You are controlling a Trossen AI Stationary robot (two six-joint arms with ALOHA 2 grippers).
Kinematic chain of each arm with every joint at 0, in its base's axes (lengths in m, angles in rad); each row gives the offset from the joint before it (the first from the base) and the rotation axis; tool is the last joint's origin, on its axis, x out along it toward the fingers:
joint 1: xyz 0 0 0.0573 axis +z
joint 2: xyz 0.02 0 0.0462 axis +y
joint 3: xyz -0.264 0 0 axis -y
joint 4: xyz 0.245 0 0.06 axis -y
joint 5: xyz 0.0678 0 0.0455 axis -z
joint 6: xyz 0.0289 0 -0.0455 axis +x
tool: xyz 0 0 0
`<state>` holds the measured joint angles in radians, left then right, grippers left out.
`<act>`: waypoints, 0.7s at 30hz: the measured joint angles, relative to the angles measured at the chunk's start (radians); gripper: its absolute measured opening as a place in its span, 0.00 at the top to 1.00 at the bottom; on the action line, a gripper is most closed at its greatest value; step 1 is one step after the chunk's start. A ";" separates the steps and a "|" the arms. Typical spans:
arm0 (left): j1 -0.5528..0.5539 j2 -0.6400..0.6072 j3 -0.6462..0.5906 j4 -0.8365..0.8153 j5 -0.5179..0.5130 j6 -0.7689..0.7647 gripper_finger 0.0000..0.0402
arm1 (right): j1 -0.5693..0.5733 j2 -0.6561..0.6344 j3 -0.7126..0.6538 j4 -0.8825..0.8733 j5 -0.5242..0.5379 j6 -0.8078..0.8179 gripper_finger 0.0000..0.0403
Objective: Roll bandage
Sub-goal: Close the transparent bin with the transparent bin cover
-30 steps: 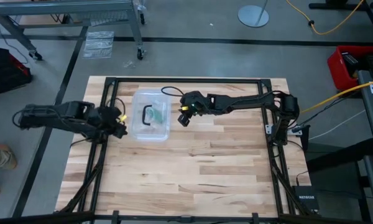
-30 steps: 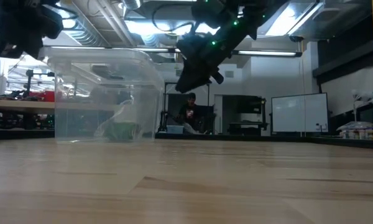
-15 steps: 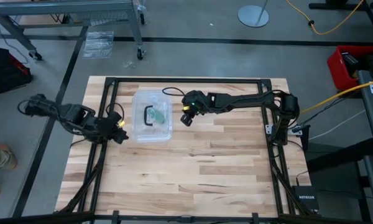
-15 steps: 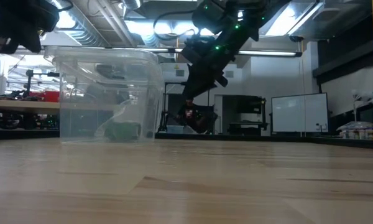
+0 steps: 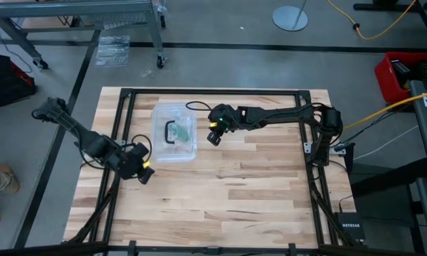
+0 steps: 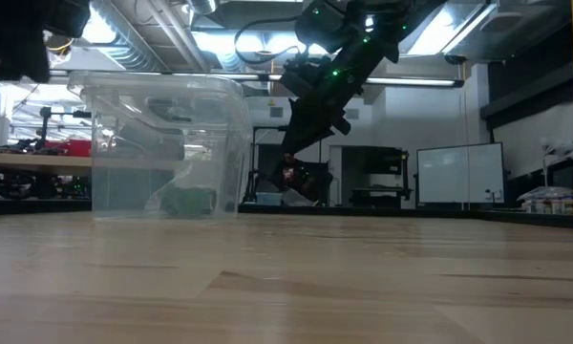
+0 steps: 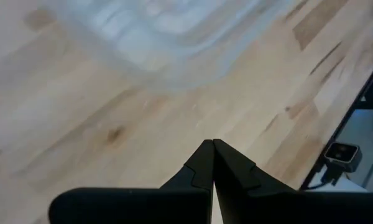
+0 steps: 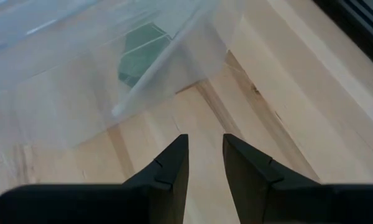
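Observation:
The green bandage (image 5: pixel 183 130) lies on the floor of a clear plastic box (image 5: pixel 174 149) at the table's far left; it also shows through the box wall in the low view (image 6: pixel 189 201) and the right wrist view (image 8: pixel 140 53). My right gripper (image 5: pixel 213 137) hangs open and empty just right of the box, a little above the table, fingers tipped down toward the box's corner (image 8: pixel 168 62). My left gripper (image 5: pixel 145 173) is shut and empty, near the box's near left corner and apart from it; its closed fingers (image 7: pixel 212 144) point over bare wood.
A dark curved piece (image 5: pixel 169 132) lies in the box beside the bandage. Black frame rails (image 5: pixel 121 121) run along the table's left, far and right sides. Bare wood (image 5: pixel 235 185) stretches across the middle and near part of the table.
My left gripper has drawn back from the box's left side toward the table's near edge, staying shut. My right gripper has sunk a little and tipped downward beside the box's right side.

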<state>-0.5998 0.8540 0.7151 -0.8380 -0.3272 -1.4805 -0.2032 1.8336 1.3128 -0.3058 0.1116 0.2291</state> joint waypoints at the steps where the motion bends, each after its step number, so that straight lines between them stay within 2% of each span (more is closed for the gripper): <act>1: -0.004 0.014 0.000 0.021 -0.016 0.015 1.00 | 0.001 0.000 0.000 0.000 0.000 0.000 0.74; 8: -0.005 0.076 0.000 0.055 -0.106 0.045 1.00 | 0.001 0.000 0.000 0.012 -0.001 0.001 0.74; 21: -0.002 0.076 0.000 0.035 -0.262 0.049 1.00 | 0.006 0.000 0.000 0.021 -0.027 0.009 0.74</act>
<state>-0.6022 0.9295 0.7151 -0.8028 -0.5889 -1.4319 -0.1977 1.8336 1.3128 -0.2852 0.0849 0.2379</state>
